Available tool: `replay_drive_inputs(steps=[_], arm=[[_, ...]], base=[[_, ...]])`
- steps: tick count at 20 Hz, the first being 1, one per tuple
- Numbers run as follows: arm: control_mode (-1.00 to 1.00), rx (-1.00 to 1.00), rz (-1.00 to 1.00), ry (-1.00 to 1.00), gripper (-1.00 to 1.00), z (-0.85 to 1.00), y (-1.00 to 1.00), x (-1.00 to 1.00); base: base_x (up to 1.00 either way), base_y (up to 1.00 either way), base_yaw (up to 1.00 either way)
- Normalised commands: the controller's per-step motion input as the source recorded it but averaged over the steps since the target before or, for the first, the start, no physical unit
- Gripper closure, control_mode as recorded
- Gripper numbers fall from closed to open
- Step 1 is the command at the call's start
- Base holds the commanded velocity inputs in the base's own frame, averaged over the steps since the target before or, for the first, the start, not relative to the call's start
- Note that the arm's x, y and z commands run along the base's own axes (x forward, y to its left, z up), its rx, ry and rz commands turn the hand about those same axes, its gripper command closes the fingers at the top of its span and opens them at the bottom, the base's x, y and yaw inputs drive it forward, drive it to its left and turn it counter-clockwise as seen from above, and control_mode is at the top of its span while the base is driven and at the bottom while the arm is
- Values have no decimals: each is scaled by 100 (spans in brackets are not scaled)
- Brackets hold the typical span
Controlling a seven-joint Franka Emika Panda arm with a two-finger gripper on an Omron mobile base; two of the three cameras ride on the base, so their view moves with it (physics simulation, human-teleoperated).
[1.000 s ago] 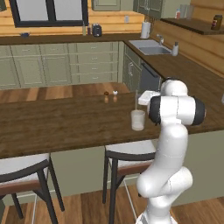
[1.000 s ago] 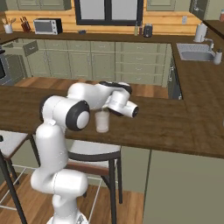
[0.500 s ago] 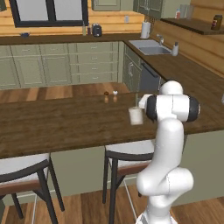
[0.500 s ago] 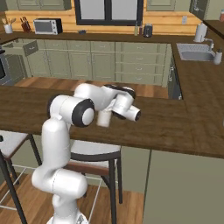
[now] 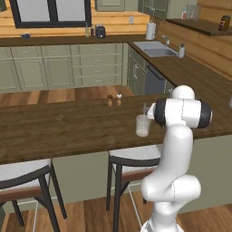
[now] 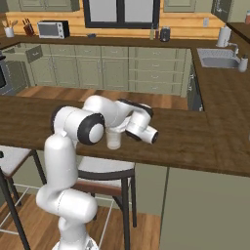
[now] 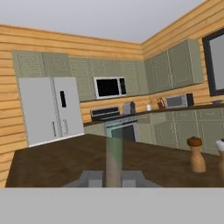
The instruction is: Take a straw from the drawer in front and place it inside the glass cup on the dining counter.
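Observation:
The glass cup [image 5: 142,126] [image 6: 114,139] stands on the dark wood dining counter [image 5: 54,131] [image 6: 195,141], near its front edge. The thin pale straw [image 5: 145,109] rises upright out of the cup's mouth. In the hand view the straw [image 7: 113,159] is a pale vertical band right between my two fingertips, and my gripper [image 7: 113,176] is shut on it. My hand sits just right of the cup in the left base view, largely hidden behind my own arm. The sage-green drawer [image 6: 28,52] stands pulled out at the far left of the back cabinets.
A pepper mill [image 5: 110,100] [image 7: 197,155] and a salt shaker [image 5: 119,98] stand on the counter behind the cup. Black-framed stools [image 5: 129,158] [image 5: 22,174] are tucked under the counter's front edge. A sink [image 5: 156,49] lies in the back right counter.
My hand has sunk a little beside the cup, bringing the straw down into it. The cup has shifted a little toward the counter's front edge.

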Motion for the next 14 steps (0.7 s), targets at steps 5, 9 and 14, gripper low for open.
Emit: replay_drive_inputs(steps=[5, 9, 14], arm=[[-100, 0, 0, 0, -100, -31, 0, 0], [-100, 0, 0, 0, -100, -19, 0, 0], [-100, -2, 0, 0, -100, -1, 0, -9]], base=[[0, 0, 0], [0, 0, 0], [0, 0, 0]])
